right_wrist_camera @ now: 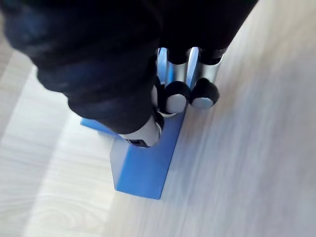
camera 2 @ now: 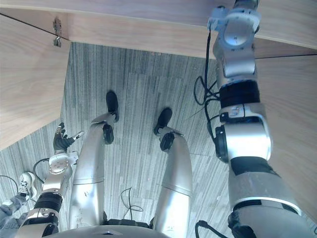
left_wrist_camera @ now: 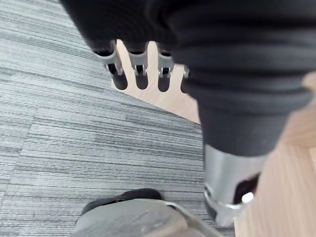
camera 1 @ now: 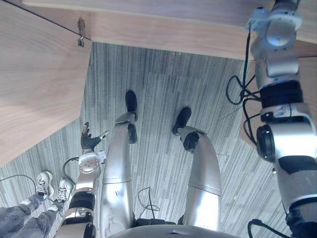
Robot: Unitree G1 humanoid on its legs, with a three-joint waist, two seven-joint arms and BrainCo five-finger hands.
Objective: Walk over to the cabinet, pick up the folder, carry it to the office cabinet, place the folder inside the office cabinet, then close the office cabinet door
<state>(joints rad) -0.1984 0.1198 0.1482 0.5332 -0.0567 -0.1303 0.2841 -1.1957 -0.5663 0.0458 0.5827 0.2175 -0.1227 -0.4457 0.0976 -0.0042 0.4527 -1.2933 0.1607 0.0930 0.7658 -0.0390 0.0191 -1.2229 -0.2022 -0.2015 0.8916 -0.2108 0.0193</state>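
The blue folder (right_wrist_camera: pixel 143 173) stands on edge on a pale wooden surface (right_wrist_camera: pixel 247 148), seen in the right wrist view. My right hand (right_wrist_camera: pixel 177 94) is shut on it, fingers curled round its upper edge and thumb pressed on the near side. In the eye views my right arm (camera 1: pixel 277 89) reaches up and forward past the upper edge of the picture, over the wooden cabinet (camera 1: pixel 173 25). My left hand (camera 1: pixel 89 141) hangs low beside my left leg with its fingers (left_wrist_camera: pixel 140 69) straight and nothing in them.
A wooden cabinet door (camera 1: pixel 34 74) stands swung out on my left, a metal hinge (camera 1: pixel 80 32) at its upper corner. Grey striped carpet (camera 1: pixel 163 89) covers the floor. A person's legs and white shoes (camera 1: pixel 44 186) are at the lower left.
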